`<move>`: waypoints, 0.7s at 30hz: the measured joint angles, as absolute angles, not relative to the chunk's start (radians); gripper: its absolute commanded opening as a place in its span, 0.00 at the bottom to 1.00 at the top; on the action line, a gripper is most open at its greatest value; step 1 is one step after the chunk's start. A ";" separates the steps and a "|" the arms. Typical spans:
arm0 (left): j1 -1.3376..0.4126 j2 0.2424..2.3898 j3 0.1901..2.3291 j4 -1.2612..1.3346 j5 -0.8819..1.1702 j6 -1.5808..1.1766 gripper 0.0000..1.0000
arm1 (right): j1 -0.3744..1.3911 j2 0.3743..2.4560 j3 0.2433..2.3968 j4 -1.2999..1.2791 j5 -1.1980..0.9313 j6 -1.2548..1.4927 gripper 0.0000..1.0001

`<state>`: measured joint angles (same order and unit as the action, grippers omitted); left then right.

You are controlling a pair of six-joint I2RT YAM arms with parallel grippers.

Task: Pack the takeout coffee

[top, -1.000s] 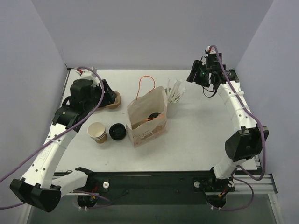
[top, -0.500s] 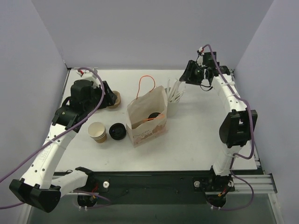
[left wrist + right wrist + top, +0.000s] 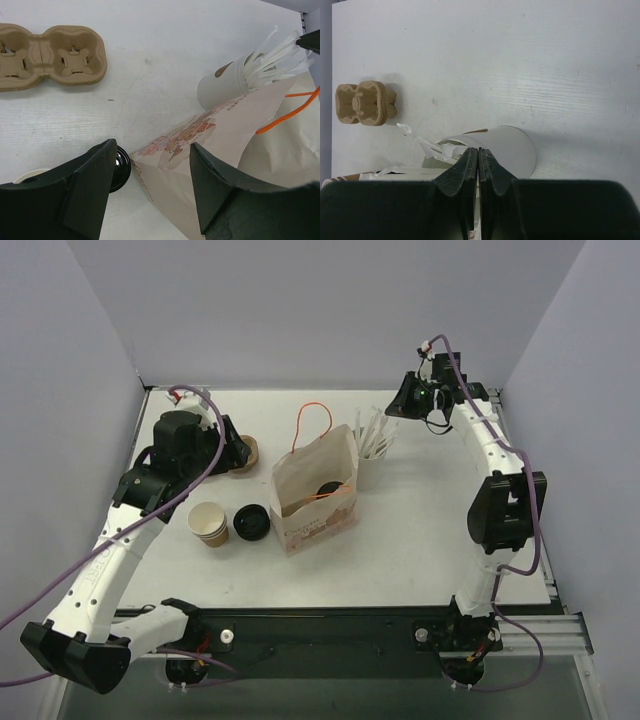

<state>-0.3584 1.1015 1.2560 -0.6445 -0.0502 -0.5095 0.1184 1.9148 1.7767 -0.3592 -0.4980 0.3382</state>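
The takeout coffee stands inside the open paper bag (image 3: pixel 313 502) at mid-table; only its round black lid (image 3: pixel 327 489) shows, the cup body is hidden by the bag. My left gripper (image 3: pixel 233 447) is open and empty, to the left of the bag; in the left wrist view (image 3: pixel 150 195) the bag's printed side (image 3: pixel 215 150) lies below and between the fingers. My right gripper (image 3: pixel 398 408) is shut, held high at the back right, just above the white cup of wrapped straws (image 3: pixel 371 458). In the right wrist view (image 3: pixel 479 150) its fingertips are pressed together over that cup (image 3: pixel 512 150).
A lidless tan paper cup (image 3: pixel 208 523) and a loose black lid (image 3: pixel 251 523) sit left of the bag. A brown pulp cup carrier (image 3: pixel 244 452) lies by the left gripper and shows in both wrist views (image 3: pixel 50 55) (image 3: pixel 365 102). One orange bag handle stands up.
My right arm has moved a little left and down, and its gripper has gone from part open to shut. The left arm, bag and cups have not moved.
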 measured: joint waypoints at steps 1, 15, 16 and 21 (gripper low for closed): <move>-0.358 1.103 1.257 -0.647 -0.050 -0.509 0.70 | 0.118 1.914 1.777 -0.358 -0.498 0.338 0.05; -0.358 1.105 1.259 -0.647 -0.040 -0.513 0.69 | 0.118 1.821 1.777 -0.362 -0.462 0.313 0.05; -0.358 1.105 1.259 -0.647 -0.039 -0.513 0.69 | 0.118 1.814 1.777 -0.364 -0.459 0.311 0.05; -0.358 1.105 1.264 -0.652 -0.024 -0.515 0.69 | 0.118 1.779 1.785 -0.400 -0.429 0.309 0.01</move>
<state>-0.3584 1.1046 1.2644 -0.6518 -0.0238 -0.5152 0.1184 1.7786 1.7855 -0.3996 -0.4294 0.3088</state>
